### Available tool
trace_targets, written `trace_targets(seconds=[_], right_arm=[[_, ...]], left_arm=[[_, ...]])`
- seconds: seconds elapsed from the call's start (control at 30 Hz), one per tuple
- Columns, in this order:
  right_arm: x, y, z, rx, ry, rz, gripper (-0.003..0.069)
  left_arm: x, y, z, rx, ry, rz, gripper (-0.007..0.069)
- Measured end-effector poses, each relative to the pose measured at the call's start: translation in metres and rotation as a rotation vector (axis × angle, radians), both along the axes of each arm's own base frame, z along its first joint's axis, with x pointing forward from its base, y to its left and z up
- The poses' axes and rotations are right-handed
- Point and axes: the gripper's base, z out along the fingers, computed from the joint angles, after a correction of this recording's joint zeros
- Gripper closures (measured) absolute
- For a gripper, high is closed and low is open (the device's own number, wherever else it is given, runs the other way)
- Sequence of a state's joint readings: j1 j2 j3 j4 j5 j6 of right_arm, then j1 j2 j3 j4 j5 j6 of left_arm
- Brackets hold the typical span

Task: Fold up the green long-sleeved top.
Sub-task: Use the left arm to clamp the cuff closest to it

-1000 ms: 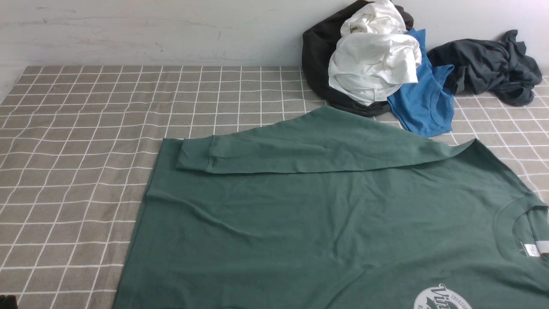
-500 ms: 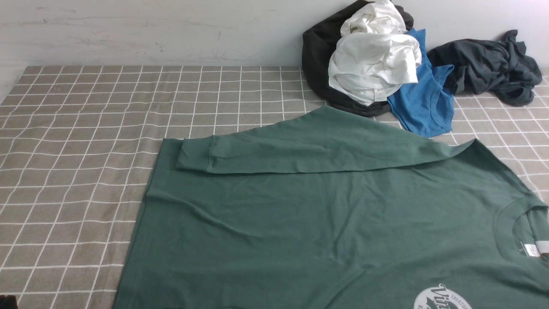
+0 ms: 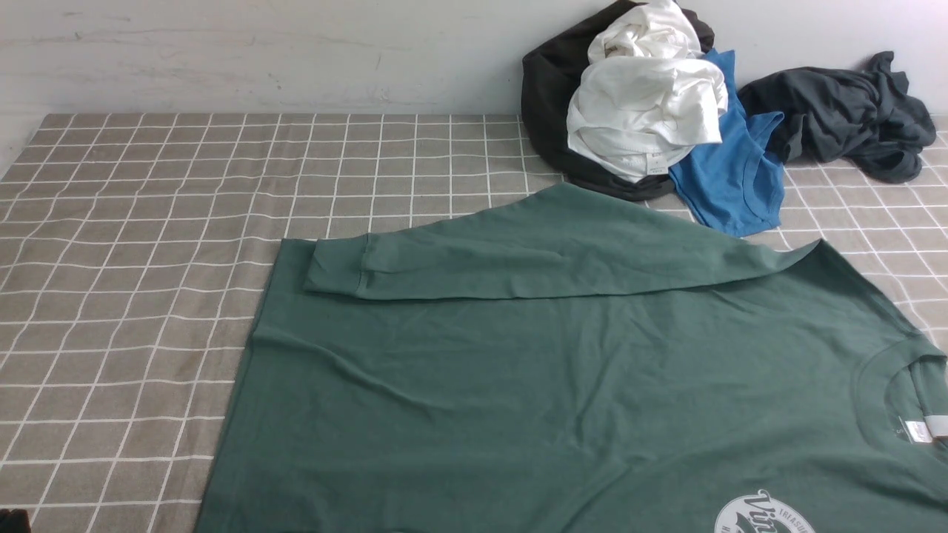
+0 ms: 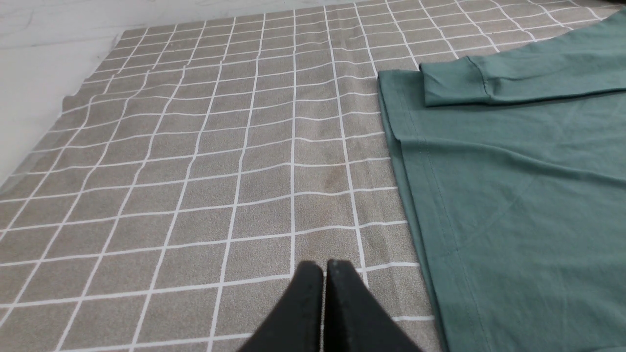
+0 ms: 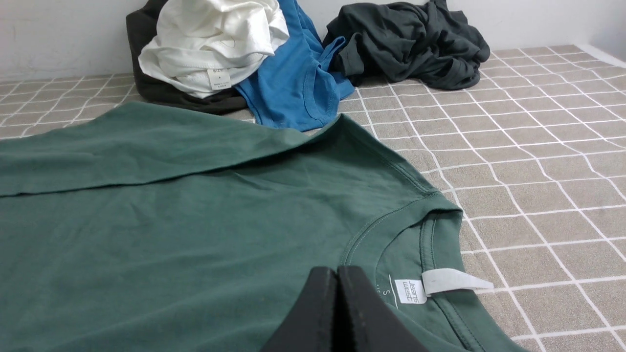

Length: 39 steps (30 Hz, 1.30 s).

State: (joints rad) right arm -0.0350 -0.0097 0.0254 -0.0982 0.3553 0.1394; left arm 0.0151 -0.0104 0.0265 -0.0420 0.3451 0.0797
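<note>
Lying flat beside the empty, closed jaws of the left gripper (image 4: 324, 268) and under the right gripper (image 5: 337, 274), equally shut, the green top (image 3: 563, 385) looks soft and limp, best pinched at hem (image 4: 415, 195) or collar (image 5: 391, 225).

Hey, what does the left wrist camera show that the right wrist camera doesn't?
Only the left wrist view: the left end effector, shut, over bare checked cloth, plus the folded sleeve's cuff and the top's hem.
Only the right wrist view: the right end effector, shut, near the collar and white neck label; also the white garment, blue shirt and dark grey garment by the wall.
Both: the green long-sleeved top, one sleeve folded across it, on the checked cloth.
</note>
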Motion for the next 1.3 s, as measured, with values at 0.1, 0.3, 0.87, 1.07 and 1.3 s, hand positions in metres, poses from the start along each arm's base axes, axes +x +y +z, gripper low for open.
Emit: trace_targets(seconds=[0.1, 0.3, 0.87, 1.07, 1.3], right_arm=[[0.000, 0.000, 0.000, 0.007, 0.000, -0.002, 0.0675], [0.000, 0.000, 0.000, 0.027, -0.001, -0.001, 0.0675], [0.001, 0.010, 0.004, 0.530, -0.055, 0.024, 0.0675], [0.001, 0.014, 0.012, 0.988, -0.112, 0.023, 0.0675], [0.002, 0.010, 0.017, 1.075, -0.184, 0.000, 0.0675]], left_arm=[[0.000, 0.000, 0.000, 0.000, 0.000, 0.000, 0.0631], [0.000, -0.001, 0.000, -0.039, 0.000, 0.001, 0.0631], [0.000, -0.023, 0.012, -1.033, 0.005, -0.019, 0.0631], [0.000, -0.023, 0.013, -1.039, -0.001, -0.030, 0.0631], [-0.005, -0.026, 0.044, -0.791, -0.104, -0.145, 0.0631]])
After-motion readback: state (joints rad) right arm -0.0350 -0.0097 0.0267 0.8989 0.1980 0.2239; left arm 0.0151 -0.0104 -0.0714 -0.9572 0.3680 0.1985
